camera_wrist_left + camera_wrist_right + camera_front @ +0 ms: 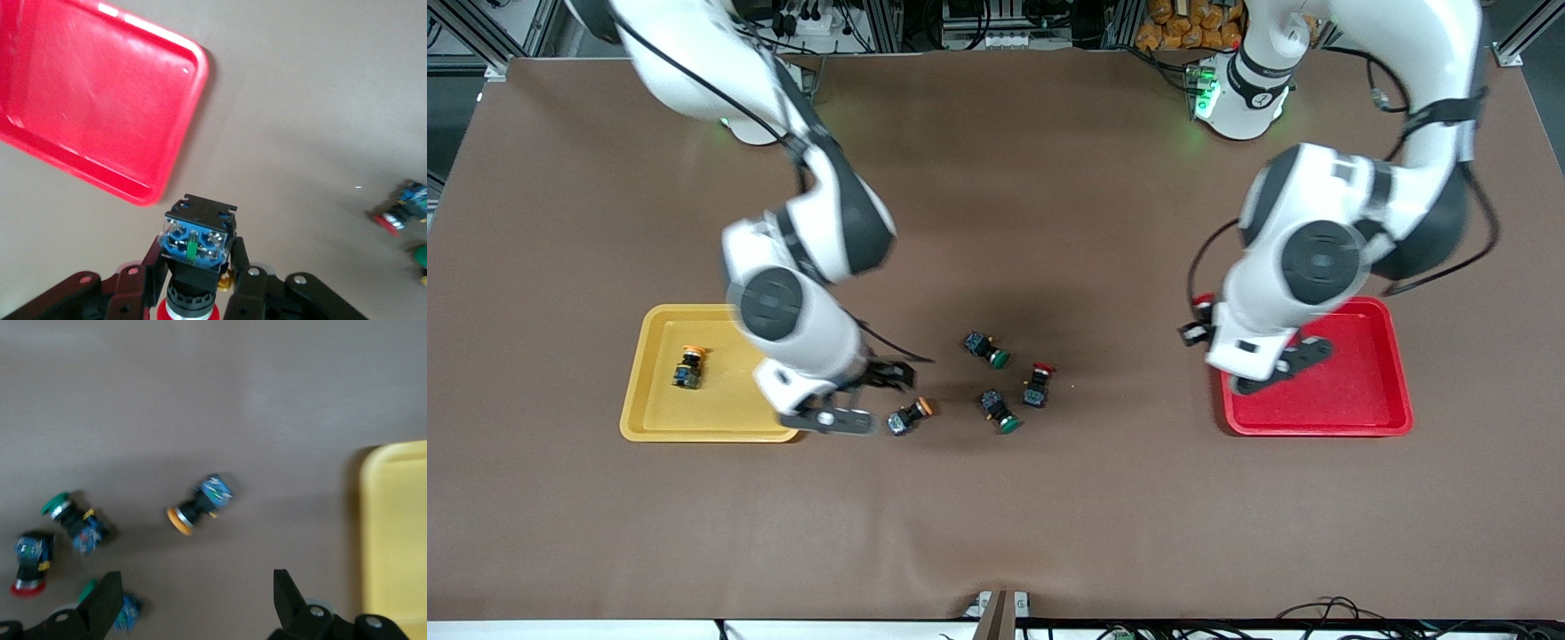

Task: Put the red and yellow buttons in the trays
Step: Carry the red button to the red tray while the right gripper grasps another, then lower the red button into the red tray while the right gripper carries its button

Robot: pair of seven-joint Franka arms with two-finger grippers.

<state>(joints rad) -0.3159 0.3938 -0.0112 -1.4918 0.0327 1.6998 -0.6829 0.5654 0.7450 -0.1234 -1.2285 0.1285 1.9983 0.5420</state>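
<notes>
My left gripper [197, 267] is shut on a red-capped button [198, 240], blue terminal end pointing out. It hangs over the edge of the red tray [100, 100] that faces the table's middle; in the front view this gripper [1199, 322] shows at the red tray's [1352, 400] rim. My right gripper [197, 597] is open and well above the mat, close to a yellow button [200, 501] lying on its side. The front view shows that gripper [871, 397] between the yellow tray [658, 418] and this button [910, 414]. Another yellow button [689, 366] lies in the yellow tray. A second red button [1037, 384] lies mid-table.
Two green-capped switches [987, 348] [1000, 411] lie on the brown mat beside the loose red button. In the right wrist view one green switch [110, 607] sits right by one of my fingers [107, 600]. The yellow tray's rim [397, 540] lies past the other finger.
</notes>
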